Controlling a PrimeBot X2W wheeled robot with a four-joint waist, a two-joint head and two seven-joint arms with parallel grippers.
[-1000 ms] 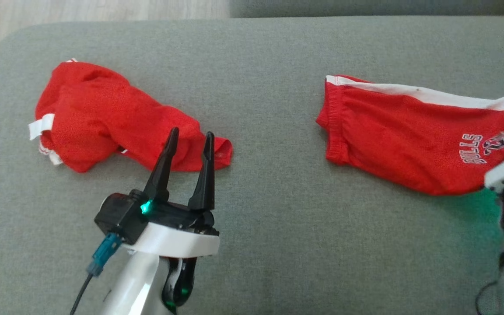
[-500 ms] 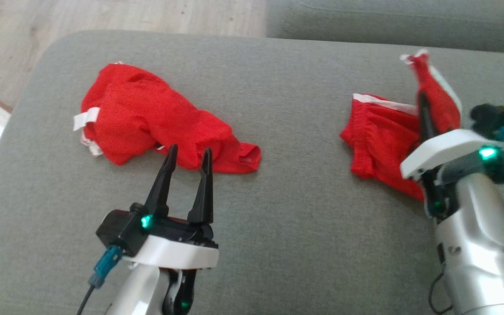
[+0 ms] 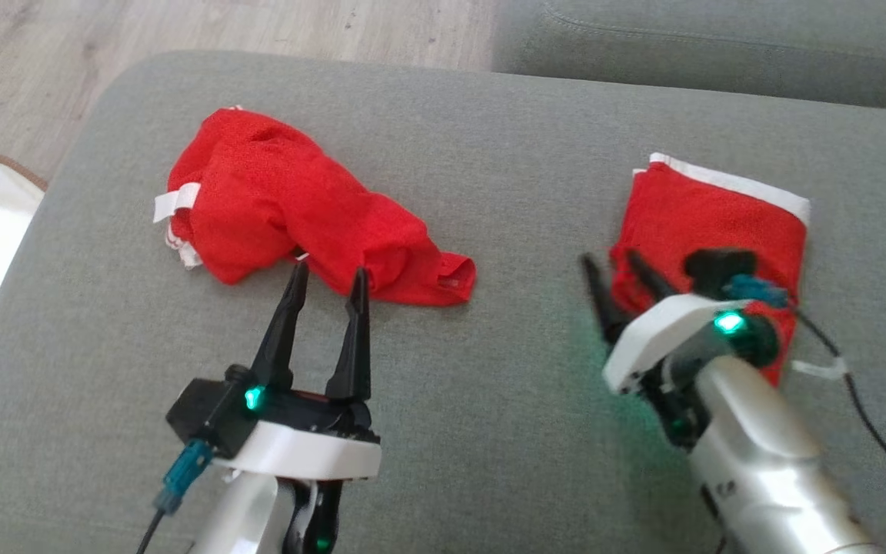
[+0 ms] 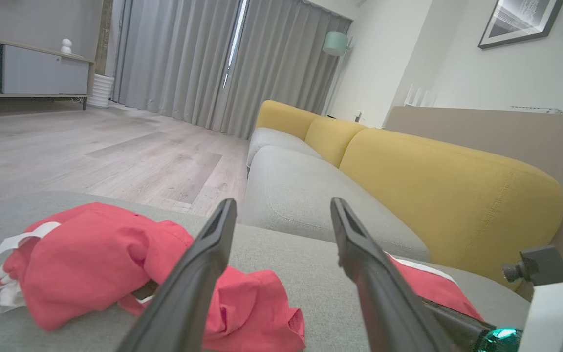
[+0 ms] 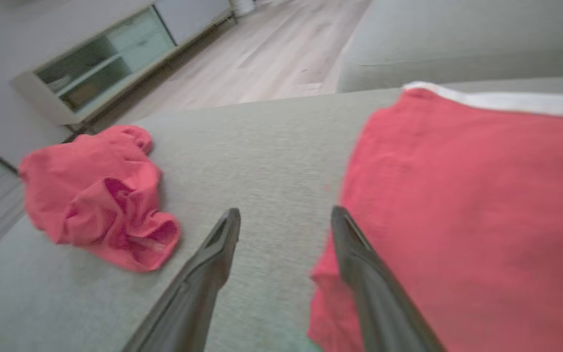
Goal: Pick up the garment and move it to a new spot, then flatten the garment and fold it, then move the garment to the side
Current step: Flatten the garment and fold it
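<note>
Toward the right end of the grey sofa cushion (image 3: 489,400): folded red shorts (image 3: 720,223), soft, light, limp, likely to unfold if lifted by one layer. Best pinched through all layers at the near-left corner (closest to the fingers). Long axis roughly near-to-far, white-striped edge toward the cushion's far edge. Right gripper (image 3: 610,260) spread, empty, straddling the shorts' left edge. Left gripper (image 3: 330,269) wide, empty, near a crumpled red garment (image 3: 281,208).

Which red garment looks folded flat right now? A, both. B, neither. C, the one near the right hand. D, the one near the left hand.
C: the right garment beside the right hand lies in a flat rectangle; the left garment is crumpled.
</note>
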